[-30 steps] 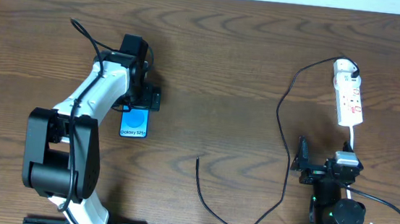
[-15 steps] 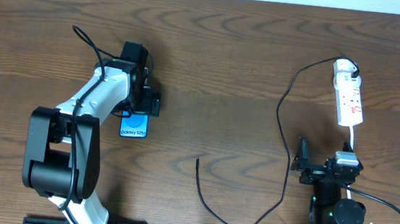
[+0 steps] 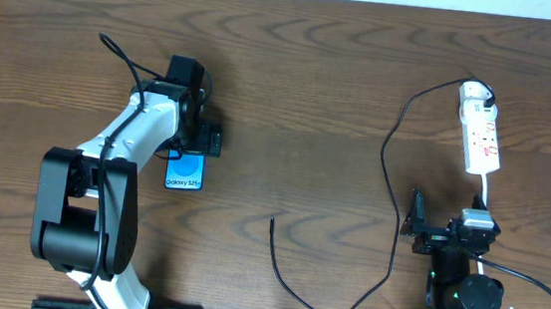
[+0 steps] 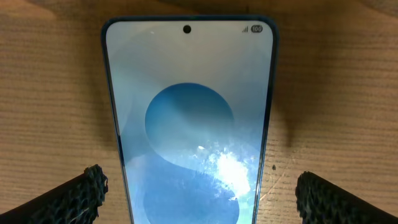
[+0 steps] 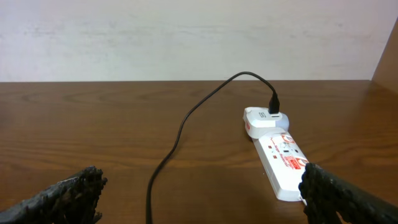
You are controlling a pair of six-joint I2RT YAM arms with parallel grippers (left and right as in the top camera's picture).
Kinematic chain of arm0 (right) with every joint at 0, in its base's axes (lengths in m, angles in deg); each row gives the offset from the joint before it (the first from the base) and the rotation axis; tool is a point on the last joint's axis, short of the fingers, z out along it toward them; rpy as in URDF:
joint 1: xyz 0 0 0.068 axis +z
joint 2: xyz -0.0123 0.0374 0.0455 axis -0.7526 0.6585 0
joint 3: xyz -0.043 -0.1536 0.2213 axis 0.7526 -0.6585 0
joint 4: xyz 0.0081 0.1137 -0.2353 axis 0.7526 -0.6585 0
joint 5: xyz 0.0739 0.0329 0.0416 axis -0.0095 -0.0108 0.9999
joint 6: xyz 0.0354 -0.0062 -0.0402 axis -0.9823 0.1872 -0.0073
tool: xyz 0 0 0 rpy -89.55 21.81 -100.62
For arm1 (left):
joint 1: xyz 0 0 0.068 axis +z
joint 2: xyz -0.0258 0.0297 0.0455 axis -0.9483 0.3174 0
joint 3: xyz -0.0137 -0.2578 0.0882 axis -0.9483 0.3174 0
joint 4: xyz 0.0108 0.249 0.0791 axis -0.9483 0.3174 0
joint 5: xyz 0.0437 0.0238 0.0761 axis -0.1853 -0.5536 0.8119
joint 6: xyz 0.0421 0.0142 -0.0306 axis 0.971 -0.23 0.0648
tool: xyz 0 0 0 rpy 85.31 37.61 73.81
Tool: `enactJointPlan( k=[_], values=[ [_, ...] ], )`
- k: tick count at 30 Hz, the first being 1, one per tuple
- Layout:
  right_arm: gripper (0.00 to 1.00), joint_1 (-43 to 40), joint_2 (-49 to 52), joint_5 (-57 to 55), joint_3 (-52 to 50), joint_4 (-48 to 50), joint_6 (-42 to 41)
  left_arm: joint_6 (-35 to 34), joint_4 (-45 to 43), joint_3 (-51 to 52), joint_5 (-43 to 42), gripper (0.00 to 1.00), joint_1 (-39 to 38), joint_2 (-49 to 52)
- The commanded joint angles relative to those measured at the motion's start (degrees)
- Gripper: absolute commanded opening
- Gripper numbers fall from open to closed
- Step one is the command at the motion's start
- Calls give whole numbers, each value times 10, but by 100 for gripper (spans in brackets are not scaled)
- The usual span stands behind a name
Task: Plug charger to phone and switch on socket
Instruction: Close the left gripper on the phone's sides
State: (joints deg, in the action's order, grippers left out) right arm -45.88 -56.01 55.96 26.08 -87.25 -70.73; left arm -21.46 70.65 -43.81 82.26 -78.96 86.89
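The phone lies flat at the table's left, blue screen up. My left gripper hangs over its far half and hides that part from above. In the left wrist view the phone fills the middle, and the left gripper is open with one finger outside each long edge, touching neither. The charger runs as a thin black cable from the socket down in a loop to a free tip mid-table. My right gripper is open and empty, just short of the socket; the charger runs past on its left.
A white adapter with the black cable in it sits in the far end of the power strip. The strip's white cord runs back past the right arm's base. A pale wall stands behind the table's far edge.
My left arm has shifted slightly over the phone, then settled. The right arm, the cable and the socket have not moved.
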Motion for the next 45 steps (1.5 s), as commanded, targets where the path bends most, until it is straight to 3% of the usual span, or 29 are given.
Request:
enactJointPlan(
  k=[1, 45],
  values=[
    [99, 5, -5, -3, -1, -2, 10, -5, -2, 3, -1, 99, 0, 8],
    [99, 5, -5, -3, -1, -2, 10, -5, -63, 58, 8, 99, 0, 8]
  ],
)
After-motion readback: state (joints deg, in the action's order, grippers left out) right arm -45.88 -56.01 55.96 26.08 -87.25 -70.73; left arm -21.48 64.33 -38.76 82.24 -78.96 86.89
